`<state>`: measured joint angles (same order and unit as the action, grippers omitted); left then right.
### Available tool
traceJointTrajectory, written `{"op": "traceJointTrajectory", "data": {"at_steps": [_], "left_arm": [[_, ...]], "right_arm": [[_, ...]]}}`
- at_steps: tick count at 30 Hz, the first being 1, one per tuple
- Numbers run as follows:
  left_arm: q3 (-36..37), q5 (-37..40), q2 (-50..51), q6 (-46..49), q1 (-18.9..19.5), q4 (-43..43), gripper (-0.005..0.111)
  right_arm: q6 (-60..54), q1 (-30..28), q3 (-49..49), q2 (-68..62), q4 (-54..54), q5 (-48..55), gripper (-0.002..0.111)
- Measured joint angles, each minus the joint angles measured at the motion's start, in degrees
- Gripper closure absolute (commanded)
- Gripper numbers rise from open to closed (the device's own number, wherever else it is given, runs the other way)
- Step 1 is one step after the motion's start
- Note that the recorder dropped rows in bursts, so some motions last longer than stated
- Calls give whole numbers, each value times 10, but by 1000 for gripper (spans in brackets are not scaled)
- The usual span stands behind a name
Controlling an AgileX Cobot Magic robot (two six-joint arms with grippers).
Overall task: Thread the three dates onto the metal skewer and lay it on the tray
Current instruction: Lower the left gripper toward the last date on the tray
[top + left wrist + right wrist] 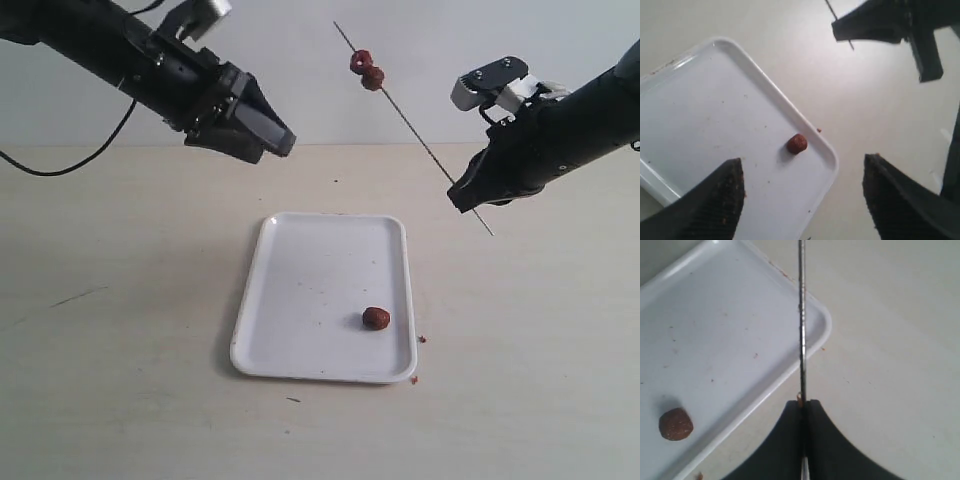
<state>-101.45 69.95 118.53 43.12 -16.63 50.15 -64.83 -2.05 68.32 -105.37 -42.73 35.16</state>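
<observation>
Date 3 [376,318] lies loose on the tray [310,280], probably soft, light, sticky: pinch its sides gently. Left jaws gape empty above; right jaws clamp the stiff skewer [420,137] carrying 2 dates [367,68].

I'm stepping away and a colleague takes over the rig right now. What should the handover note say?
Grippers: the left gripper is open and empty, in the air above the table. The right gripper is shut on the metal skewer near its lower end, holding it tilted in the air.
Things: two dates sit threaded near the skewer's upper end. The third date lies loose on the tray, near its right near corner in the exterior view.
Done: two dates threaded.
Left: thread the third date, then lay the skewer on the tray.
</observation>
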Motion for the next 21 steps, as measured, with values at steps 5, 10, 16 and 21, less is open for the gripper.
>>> {"op": "traceJointTrajectory", "data": {"at_steps": [5,10,16,21], "left_arm": [[0,-25,0,16,-52,-97,40],[0,-76,1,9,-124,-238,40],[0,-130,24,-11,-209,-338,40],[0,-161,63,-13,-258,-365,40]], "right_arm": [[74,-14,0,1,53,-6,108],[96,-48,0,11,62,1,108],[105,-68,0,12,63,12,108],[105,-68,0,12,63,20,108]]}}
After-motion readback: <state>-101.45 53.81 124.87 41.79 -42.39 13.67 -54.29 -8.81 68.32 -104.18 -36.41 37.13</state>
